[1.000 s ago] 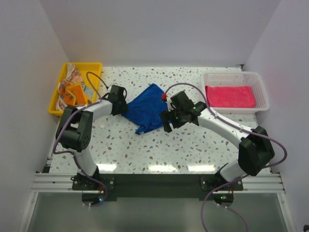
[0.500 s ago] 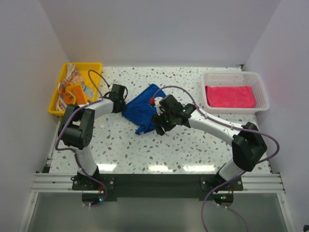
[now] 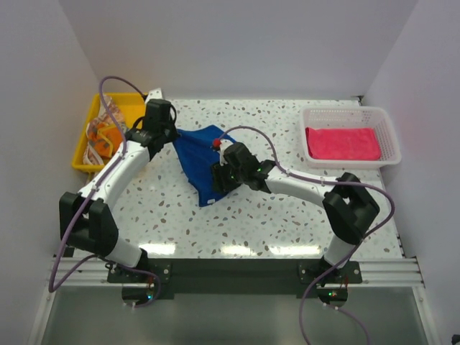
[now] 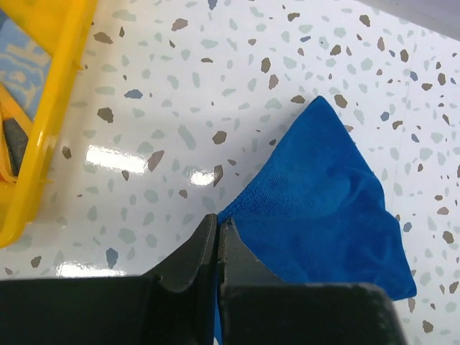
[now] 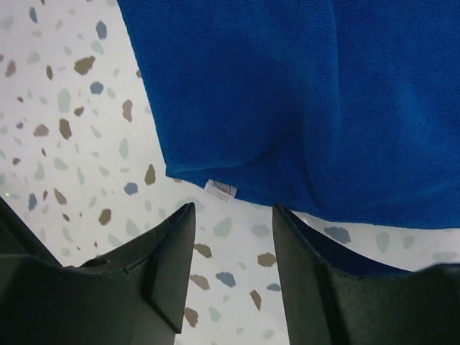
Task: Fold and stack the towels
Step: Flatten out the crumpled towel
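Top external: blue towel (image 3: 195, 154) at frame centre, rumpled on table (image 3: 287, 215). Left gripper (image 4: 218, 224): clamped on its corner. Right gripper (image 5: 231, 215): spread wide above hem by white tag (image 5: 221, 189). Drop right onto that hem, pinch one layer, pull taut before folding.

A royal blue towel (image 3: 198, 159) lies rumpled in the middle of the speckled desk (image 3: 287, 208), nearer the far edge. The left gripper (image 3: 171, 135) meets its far-left corner, and the right gripper (image 3: 218, 180) is over its right side. A pink towel (image 3: 342, 143) lies flat in the white basket (image 3: 388, 133) at the far right corner. Orange towels (image 3: 106, 133) are heaped in the yellow tray (image 3: 80, 159) at the far left corner.
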